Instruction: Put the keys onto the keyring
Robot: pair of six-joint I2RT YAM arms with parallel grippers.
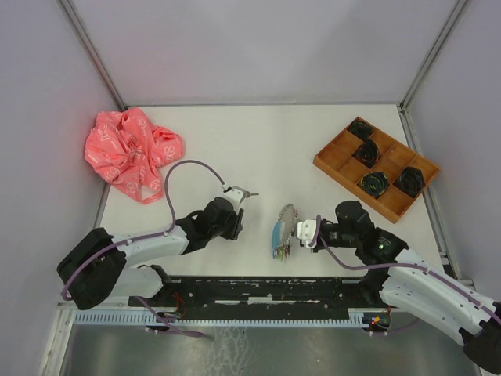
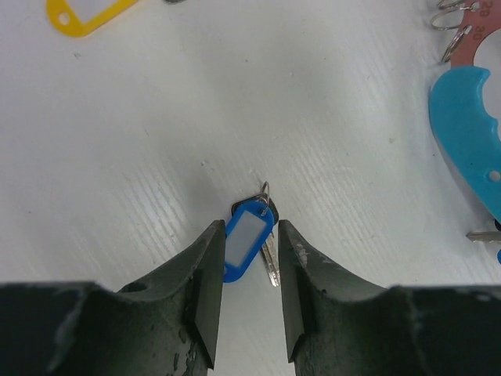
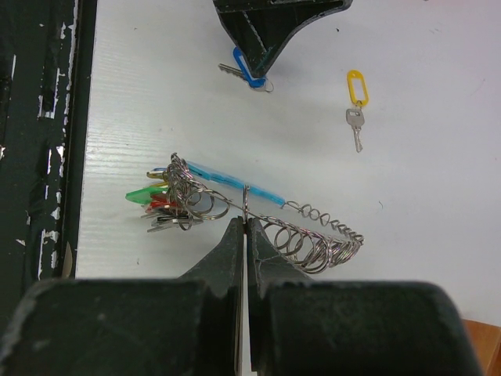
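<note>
Keyring [image 3: 313, 244]: wire pinched by right pincer [image 3: 244, 229], keys [image 3: 149, 194] bunched at one end.
Blue key [image 2: 249, 243]: on counter [image 2: 117, 157], inside spread left pincer [image 2: 250, 229]; contact unclear.
Yellow key [image 3: 356, 88]: lying apart.

White table [image 1: 266, 149] inside pale grey walls [image 1: 258, 47], metal corner posts [image 1: 92, 51], even light.

The bag [image 1: 129, 153] lies on the table [image 1: 258, 141] at its far left corner, and the tray [image 1: 338, 150] at the far right. Between them, nearer the front edge, stands the keyring [image 1: 283, 227]. A tagged key [image 2: 249, 235] lies just to its left, and a second key [image 3: 355, 125] farther back.
</note>
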